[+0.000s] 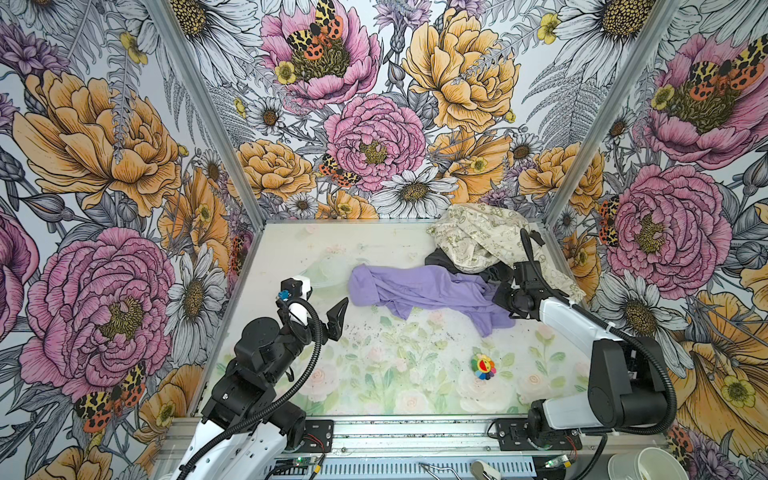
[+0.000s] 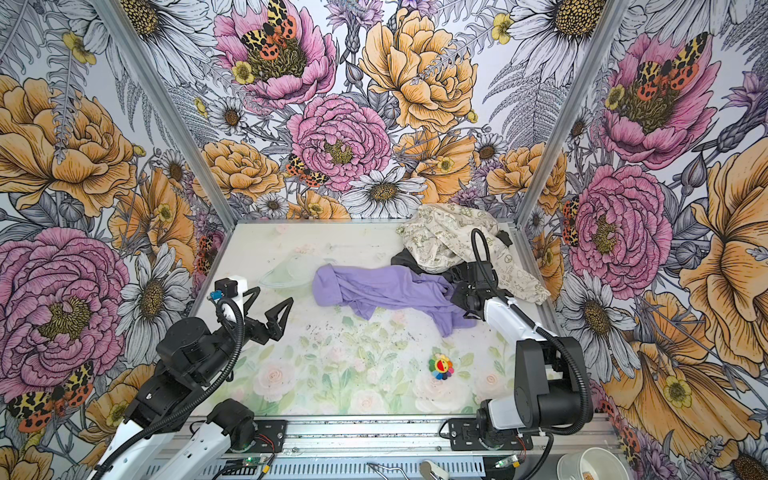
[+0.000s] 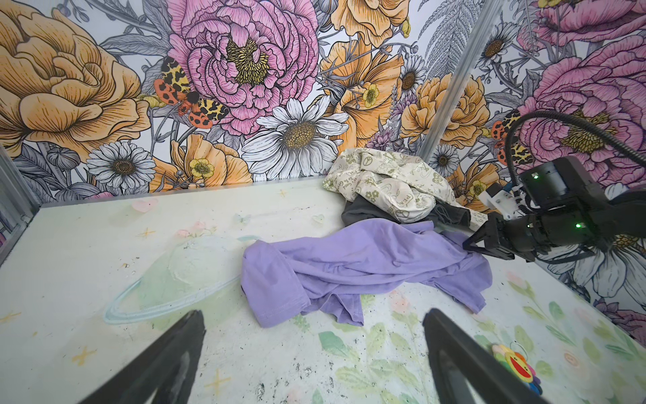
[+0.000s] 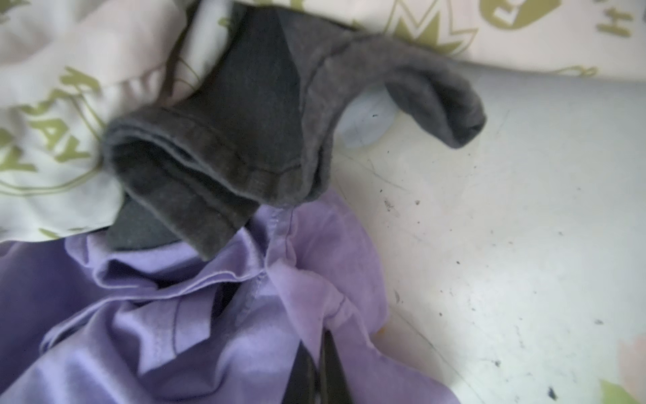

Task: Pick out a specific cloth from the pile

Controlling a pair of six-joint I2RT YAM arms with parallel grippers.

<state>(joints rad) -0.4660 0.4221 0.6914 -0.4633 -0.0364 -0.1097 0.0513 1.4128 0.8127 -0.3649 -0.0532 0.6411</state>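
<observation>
1. Both top views look steeply down from high over the near edge onto the whole bench [image 1: 291, 257] and the flowered walls [image 1: 104, 166], sharing nearly everything.
2. The left wrist view looks low across the bench, past the fingers of the left tool [image 3: 313, 314], toward the far corner with the pile [image 3: 388, 189] and the right tool [image 3: 470, 245].
3. The right wrist view sits very close over the cloth [image 4: 174, 332] and the pile's edge, which the left wrist view also shows.

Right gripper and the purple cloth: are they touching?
Touching. The right wrist view shows the right gripper shut, its tips buried in the cloth, with purple folds bunched against both fingers.
</observation>
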